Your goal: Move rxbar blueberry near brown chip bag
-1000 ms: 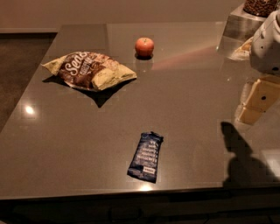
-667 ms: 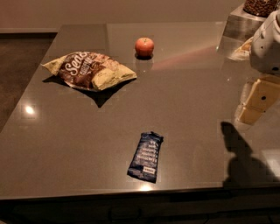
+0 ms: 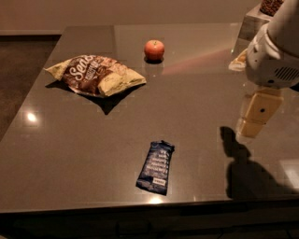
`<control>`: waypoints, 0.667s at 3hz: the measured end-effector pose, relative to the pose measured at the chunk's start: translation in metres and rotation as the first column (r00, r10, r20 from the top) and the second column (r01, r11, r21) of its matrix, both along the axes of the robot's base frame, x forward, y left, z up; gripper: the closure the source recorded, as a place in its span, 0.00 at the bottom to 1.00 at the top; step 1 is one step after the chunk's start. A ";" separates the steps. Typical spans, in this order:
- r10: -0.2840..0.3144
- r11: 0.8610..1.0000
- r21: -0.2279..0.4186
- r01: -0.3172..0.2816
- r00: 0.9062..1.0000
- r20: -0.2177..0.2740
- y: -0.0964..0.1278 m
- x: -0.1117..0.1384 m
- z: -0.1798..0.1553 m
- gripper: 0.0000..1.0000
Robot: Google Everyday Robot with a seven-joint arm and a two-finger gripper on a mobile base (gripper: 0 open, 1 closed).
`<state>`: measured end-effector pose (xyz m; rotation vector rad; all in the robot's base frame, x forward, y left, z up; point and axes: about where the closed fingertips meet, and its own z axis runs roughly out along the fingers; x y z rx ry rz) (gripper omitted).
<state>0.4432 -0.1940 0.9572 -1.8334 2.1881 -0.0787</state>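
Pincer (image 3: 252, 122) right side; one rxbar blueberry (image 3: 156, 167), one brown chip bag (image 3: 96, 74), one fruit (image 3: 154, 49)

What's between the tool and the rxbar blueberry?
In the camera view, only bare tabletop and a shadow lie between the tool, at the right, and the rxbar blueberry.

Table (image 3: 70, 154): large, glossy grey-brown top, fills most of the view; dark front edge below.
Wall (image 3: 117, 11): plain pale beige, behind the table's far edge.
Skirting (image 3: 28, 32): pale strip at the foot of the wall, far left.
Floor (image 3: 18, 70): dark, left of the table.
Light: dim and warm; small bright glint (image 3: 31, 117) on the tabletop at left, faint pinkish streak (image 3: 196, 63) far right.
Gripper (image 3: 252, 122): at right, hanging above the table.
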 end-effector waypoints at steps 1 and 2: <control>0.080 0.997 -0.006 -0.080 0.996 -0.050 0.021 0.005 -0.023 0.00; 0.161 0.987 -0.005 -0.162 0.982 -0.102 0.043 0.007 -0.048 0.00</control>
